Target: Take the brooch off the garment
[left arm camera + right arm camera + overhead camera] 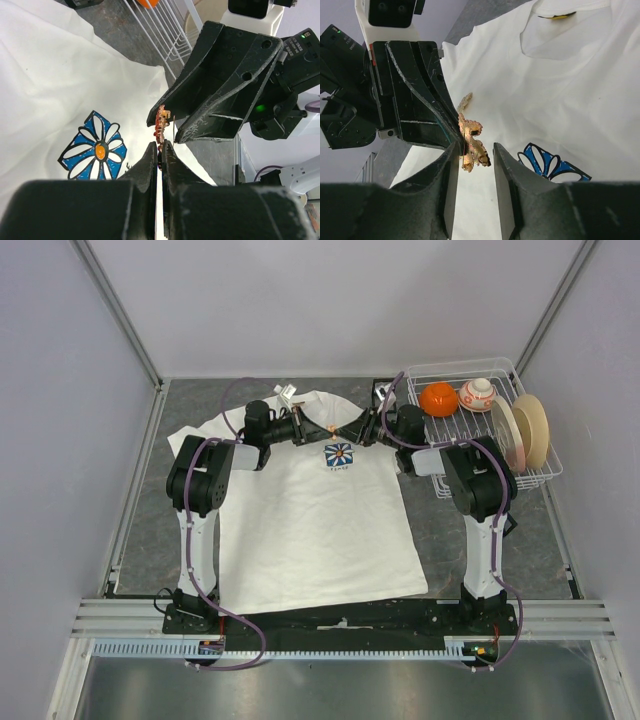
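Note:
The garment (310, 530) is a white T-shirt lying flat, with a blue flower print (338, 456) on the chest. The brooch (472, 145) is gold, glittery and butterfly-like, and sits just above the print, lifted a little over the fabric. My left gripper (160, 146) is shut on one edge of the brooch (161, 125). My right gripper (475, 147) is open, with one finger on each side of the brooch. The two grippers meet tip to tip in the top view, left (322, 428) and right (342, 430). I cannot tell whether the pin is still in the cloth.
A white wire basket (500, 468) stands at the back right, holding an orange bowl (438, 399), a white-and-orange bowl (477, 394) and upright round discs (528, 430). A small white part of my left gripper shows by the shirt's collar. Grey walls close in on both sides.

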Motion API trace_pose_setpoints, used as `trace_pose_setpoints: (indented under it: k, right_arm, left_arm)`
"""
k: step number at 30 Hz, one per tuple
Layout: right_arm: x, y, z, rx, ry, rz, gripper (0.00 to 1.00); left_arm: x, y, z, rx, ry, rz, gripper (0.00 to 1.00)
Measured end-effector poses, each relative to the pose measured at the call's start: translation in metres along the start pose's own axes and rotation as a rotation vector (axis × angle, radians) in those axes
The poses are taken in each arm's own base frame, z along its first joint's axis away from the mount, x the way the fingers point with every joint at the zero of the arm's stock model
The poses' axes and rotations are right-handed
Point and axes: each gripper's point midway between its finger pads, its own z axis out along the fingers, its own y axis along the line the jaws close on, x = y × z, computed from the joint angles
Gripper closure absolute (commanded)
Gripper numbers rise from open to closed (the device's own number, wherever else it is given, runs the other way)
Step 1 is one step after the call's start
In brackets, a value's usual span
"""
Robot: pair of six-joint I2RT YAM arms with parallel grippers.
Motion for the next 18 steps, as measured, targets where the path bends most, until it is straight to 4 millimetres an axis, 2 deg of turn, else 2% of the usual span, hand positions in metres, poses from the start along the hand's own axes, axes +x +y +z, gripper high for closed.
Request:
trace_pose_setpoints:
  k: [9, 18]
  right_arm:
    - [0.003, -0.006, -0.01, 0.01, -0.019, 0.015, 0.46]
    - [-0.003, -0.006, -0.012, 0.01, -0.039, 0.006, 0.44]
  left_arm:
    - [0.006, 0.005, -0.001, -0.022, 0.02, -0.019, 0.98]
    - [0.007, 0.006, -0.001, -0.025, 0.024, -0.019, 0.98]
